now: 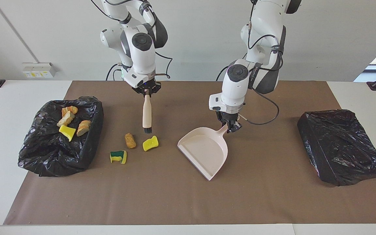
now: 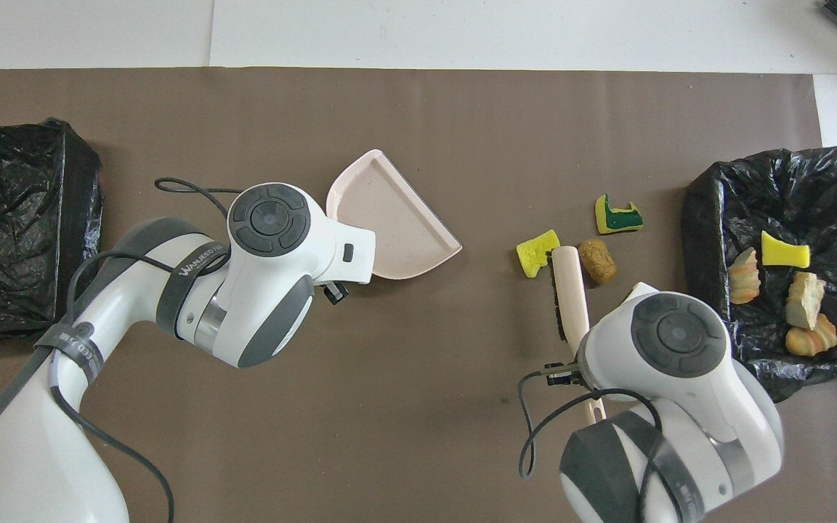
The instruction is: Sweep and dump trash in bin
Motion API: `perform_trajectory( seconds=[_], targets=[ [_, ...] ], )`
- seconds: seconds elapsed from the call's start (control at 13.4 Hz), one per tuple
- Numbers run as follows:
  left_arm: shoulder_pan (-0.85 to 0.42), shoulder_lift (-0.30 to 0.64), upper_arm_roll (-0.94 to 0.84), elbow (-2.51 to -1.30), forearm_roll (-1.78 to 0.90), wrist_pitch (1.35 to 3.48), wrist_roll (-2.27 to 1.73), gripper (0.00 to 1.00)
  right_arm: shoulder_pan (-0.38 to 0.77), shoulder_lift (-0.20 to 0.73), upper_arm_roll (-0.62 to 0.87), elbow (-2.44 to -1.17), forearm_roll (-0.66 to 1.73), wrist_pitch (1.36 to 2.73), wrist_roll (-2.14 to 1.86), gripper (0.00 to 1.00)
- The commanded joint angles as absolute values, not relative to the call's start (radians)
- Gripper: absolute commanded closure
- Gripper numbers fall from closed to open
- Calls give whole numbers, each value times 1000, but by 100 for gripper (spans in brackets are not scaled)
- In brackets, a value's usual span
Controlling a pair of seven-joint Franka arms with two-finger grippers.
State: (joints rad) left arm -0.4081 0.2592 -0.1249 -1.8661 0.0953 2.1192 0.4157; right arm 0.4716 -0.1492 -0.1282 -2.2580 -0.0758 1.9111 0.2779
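Note:
My right gripper [image 1: 147, 91] is shut on the top of the beige brush's handle [image 1: 147, 112]. The brush is held slanting with its dark bristles just above the mat. A yellow sponge piece [image 1: 150, 143], a tan foam chunk [image 1: 130, 140] and a yellow-green sponge piece [image 1: 118, 156] lie on the mat just by the bristles, farther from the robots. My left gripper [image 1: 230, 125] is shut on the handle of the beige dustpan [image 1: 204, 150], whose open mouth faces the trash. Several more scraps [image 1: 67, 132] lie in the black-bagged bin [image 1: 44, 163] at the right arm's end. The overhead view shows the brush [image 2: 569, 290], the dustpan [image 2: 397, 218] and the three loose pieces [image 2: 537, 252].
A second black bag [image 1: 341, 147] lies on the mat at the left arm's end. A brown mat [image 1: 188, 202] covers the table. The bin [image 2: 709, 218] sits close beside the loose trash.

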Motion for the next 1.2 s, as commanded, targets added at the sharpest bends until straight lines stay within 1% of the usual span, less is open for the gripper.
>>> perform_trajectory(
  seconds=[0.0,0.15,0.37,0.45,0.67,0.97,1.12],
  targets=[
    [-403,219,-130,-1907,114,2108,536,100,342,3,-120,-2107,-113,1902,119,100],
    [-410,199,-135,-1936,114,2112,584,100,299,72,-120,-2025,-176,1907,71,100],
    [-477,184,-130,-1965,114,2124,578,100,226,179,-120,-1927,-276,1930,-15,100],
    [-479,181,-129,-1970,115,2125,577,100,213,204,-118,-1908,-311,1937,-17,100],
    [-469,169,-129,-1996,130,2146,578,100,212,236,-120,-1908,-342,1953,-17,100],
    [-459,161,-129,-2019,132,2171,584,100,225,224,-107,-1972,-301,1947,-9,100],
    [-457,160,-129,-2025,132,2174,586,100,253,219,-107,-1993,-220,1947,-6,100]
  ],
)
